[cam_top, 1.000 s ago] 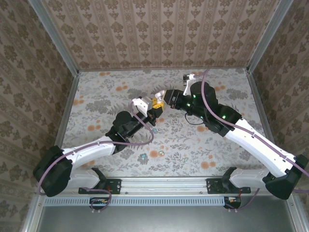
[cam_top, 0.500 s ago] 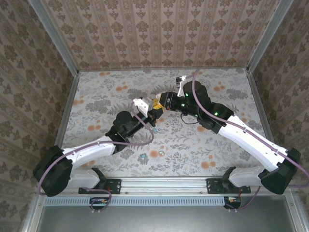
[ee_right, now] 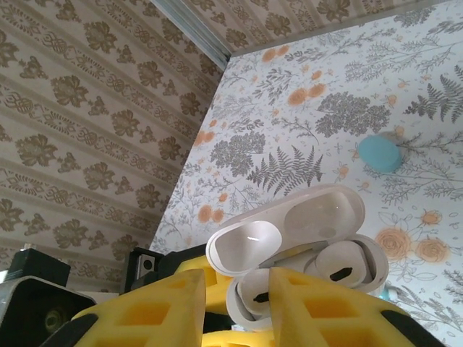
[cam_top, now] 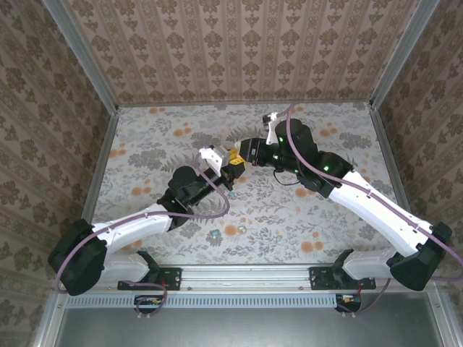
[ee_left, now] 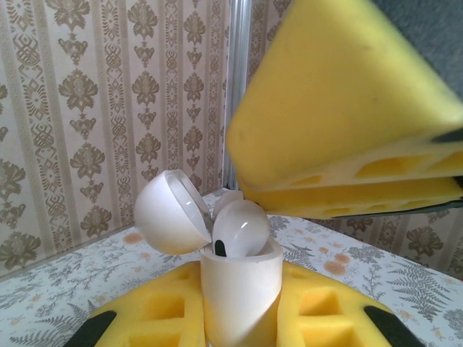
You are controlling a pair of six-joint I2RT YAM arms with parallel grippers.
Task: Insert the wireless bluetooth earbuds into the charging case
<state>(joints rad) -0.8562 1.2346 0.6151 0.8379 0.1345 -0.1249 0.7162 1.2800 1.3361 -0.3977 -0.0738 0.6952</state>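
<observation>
Patterned wallpaper (cam_top: 231, 43) enclosed a floral table (cam_top: 145, 144); above it the left gripper (ee_left: 241, 311) clamped the open charging case (ee_left: 241, 278), white earbuds (ee_right: 340, 264) seated inside, while the right gripper (ee_right: 237, 278) hovered slightly parted, apparently empty

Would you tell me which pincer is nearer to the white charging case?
Left. The left pincer clamps the white charging case; the right pincer hovers close by its open top.

White earbuds (ee_right: 340, 264) in open case (ee_right: 318, 210)
</observation>
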